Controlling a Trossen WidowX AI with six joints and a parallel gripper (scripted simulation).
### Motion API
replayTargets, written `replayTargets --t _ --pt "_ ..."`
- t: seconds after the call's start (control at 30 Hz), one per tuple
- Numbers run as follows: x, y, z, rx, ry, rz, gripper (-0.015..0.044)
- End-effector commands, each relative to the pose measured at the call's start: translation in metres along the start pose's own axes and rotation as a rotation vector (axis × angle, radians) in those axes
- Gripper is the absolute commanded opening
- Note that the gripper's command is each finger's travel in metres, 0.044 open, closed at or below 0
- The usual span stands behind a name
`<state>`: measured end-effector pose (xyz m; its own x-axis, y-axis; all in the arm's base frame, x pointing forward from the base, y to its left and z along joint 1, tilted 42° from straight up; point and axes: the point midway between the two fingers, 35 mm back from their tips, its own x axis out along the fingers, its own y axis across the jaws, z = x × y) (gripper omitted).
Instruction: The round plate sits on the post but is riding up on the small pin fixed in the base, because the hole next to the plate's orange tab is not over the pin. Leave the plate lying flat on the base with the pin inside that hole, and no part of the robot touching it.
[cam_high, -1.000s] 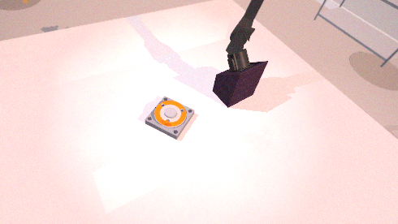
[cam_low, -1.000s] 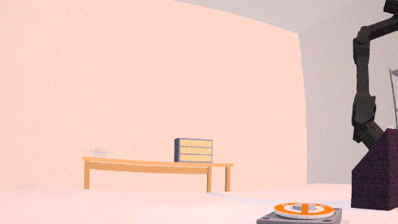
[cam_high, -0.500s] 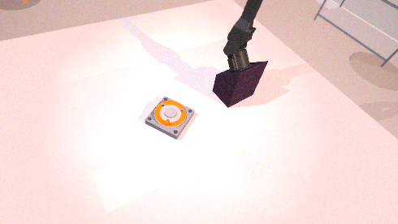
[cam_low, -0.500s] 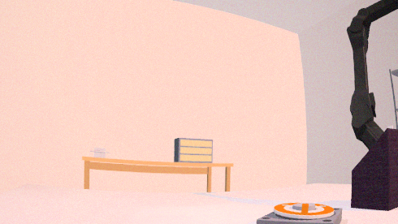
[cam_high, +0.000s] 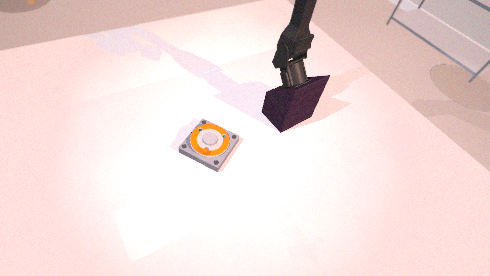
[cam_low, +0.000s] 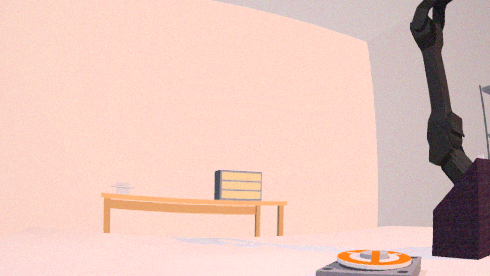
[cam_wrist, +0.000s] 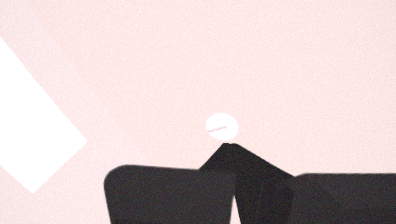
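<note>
Round plate (cam_high: 210, 139) is sitting on its grey base (cam_high: 220, 159); end effector (cam_wrist: 233, 150) is hovering well apart, fully closed, gripping nothing.

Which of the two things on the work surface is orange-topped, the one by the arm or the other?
The other: the plate on its grey base; the block is dark purple.

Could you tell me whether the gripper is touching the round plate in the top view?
No, the gripper is out of sight up by the dark block, well apart from the round plate on its base.
</note>
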<state>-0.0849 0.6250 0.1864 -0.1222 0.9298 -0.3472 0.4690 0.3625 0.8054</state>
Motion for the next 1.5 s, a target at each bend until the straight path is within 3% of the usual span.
replayTargets --t 0.0,0.1,0.17,0.37,0.5,0.63,0.83,0.9,1.1,1.17,1.37,1.47 --pt "-0.008 0.006 0.075 -0.078 -0.176 -0.03 0.0" --pt "-0.016 0.005 0.107 -0.141 -0.244 -0.067 0.0" --pt "-0.033 0.003 0.168 -0.209 -0.379 -0.13 0.0" --pt "-0.072 -0.005 0.258 -0.295 -0.577 -0.262 0.0" --pt "-0.123 -0.02 0.334 -0.349 -0.743 -0.42 0.0" --pt "-0.164 -0.034 0.38 -0.374 -0.839 -0.551 0.0" --pt "-0.267 -0.075 0.454 -0.392 -0.973 -0.884 0.0" --pt "-0.283 -0.082 0.461 -0.39 -0.983 -0.937 0.0" --pt "-0.398 -0.138 0.491 -0.337 -0.961 -1.335 0.0" --pt "-0.413 -0.146 0.492 -0.326 -0.946 -1.385 0.0" --pt "-0.524 -0.209 0.472 -0.201 -0.7 -1.772 0.0" --pt "-0.54 -0.216 0.467 -0.179 -0.646 -1.82 0.0"
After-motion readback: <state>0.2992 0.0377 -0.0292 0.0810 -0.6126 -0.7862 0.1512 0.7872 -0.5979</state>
